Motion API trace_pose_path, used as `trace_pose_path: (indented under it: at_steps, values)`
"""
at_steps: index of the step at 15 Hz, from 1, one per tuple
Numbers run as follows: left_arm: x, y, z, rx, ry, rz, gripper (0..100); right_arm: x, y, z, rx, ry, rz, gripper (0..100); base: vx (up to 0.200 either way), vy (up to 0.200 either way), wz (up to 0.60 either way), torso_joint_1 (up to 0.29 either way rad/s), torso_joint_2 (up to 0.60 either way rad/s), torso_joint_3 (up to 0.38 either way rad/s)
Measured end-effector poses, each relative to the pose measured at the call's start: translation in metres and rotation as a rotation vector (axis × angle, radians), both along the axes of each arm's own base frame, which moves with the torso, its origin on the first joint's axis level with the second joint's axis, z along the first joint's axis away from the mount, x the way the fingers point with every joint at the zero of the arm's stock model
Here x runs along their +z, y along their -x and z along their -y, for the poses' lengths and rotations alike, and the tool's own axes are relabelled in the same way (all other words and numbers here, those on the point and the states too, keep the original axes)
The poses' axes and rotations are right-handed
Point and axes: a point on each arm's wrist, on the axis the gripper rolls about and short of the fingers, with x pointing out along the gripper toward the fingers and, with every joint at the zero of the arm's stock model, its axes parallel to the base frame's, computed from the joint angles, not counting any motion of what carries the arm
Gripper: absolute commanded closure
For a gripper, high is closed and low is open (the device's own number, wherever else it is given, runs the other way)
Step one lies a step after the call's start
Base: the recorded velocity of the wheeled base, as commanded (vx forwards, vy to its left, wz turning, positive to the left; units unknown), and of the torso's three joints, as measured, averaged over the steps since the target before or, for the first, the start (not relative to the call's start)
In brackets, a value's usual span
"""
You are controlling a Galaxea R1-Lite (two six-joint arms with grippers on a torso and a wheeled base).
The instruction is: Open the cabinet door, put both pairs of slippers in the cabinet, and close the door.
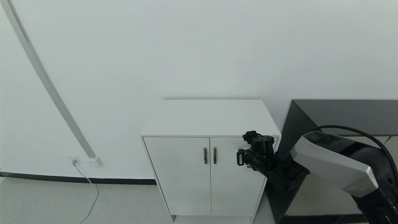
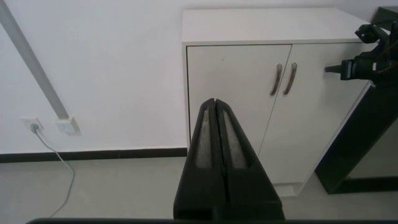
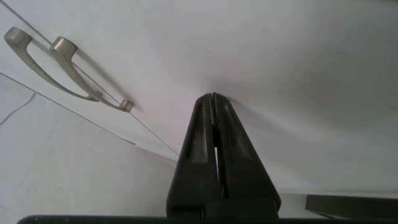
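A slanted conduit (image 1: 46,81) runs down the wall to an outlet (image 1: 74,161) above open floor (image 1: 46,202). The left gripper (image 2: 214,102), fingers pressed together, faces the white cabinet (image 1: 211,118), which stands against the wall with its doors closed. Right of the handles (image 1: 205,155), the right gripper (image 3: 213,99), clenched on nothing, is at the right door (image 1: 236,186), perhaps touching it. A dark unit (image 1: 342,115) stands just beside the cabinet's right edge.

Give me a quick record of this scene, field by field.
cabinet: white, two doors
doors: both shut
handles: two, side by side at the middle seam
right gripper: shut, tip close to the right door, off to the side of the handles
left gripper: shut, back from the cabinet
task stage: door pushed shut again
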Motion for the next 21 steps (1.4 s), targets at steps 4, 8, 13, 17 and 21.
trace_pose_path:
  at_steps: [4,8,13,17,21]
  values:
    - [0.000,0.000,0.000,0.000,0.000,0.000,100,0.035,0.042,0.014,0.018,-0.016,0.029,100,0.000,0.000,0.00,0.000,0.00,0.000]
    - [0.000,0.000,0.000,0.001,0.000,0.000,100,0.077,0.091,0.056,-0.050,-0.011,0.056,100,0.000,0.000,0.00,0.000,0.00,0.000]
    - [0.000,0.000,0.000,0.000,0.000,0.000,100,0.103,0.159,0.122,-0.197,0.045,0.056,100,0.000,0.000,0.00,0.000,0.00,0.000]
    - [0.000,0.000,0.000,0.001,0.000,0.000,100,0.105,0.206,0.159,-0.291,0.096,0.045,100,0.000,0.000,0.00,0.000,0.00,0.000]
    - [0.000,0.000,0.000,0.000,0.000,0.000,100,0.098,0.247,0.183,-0.344,0.141,0.023,100,0.000,0.000,0.00,0.000,0.00,0.000]
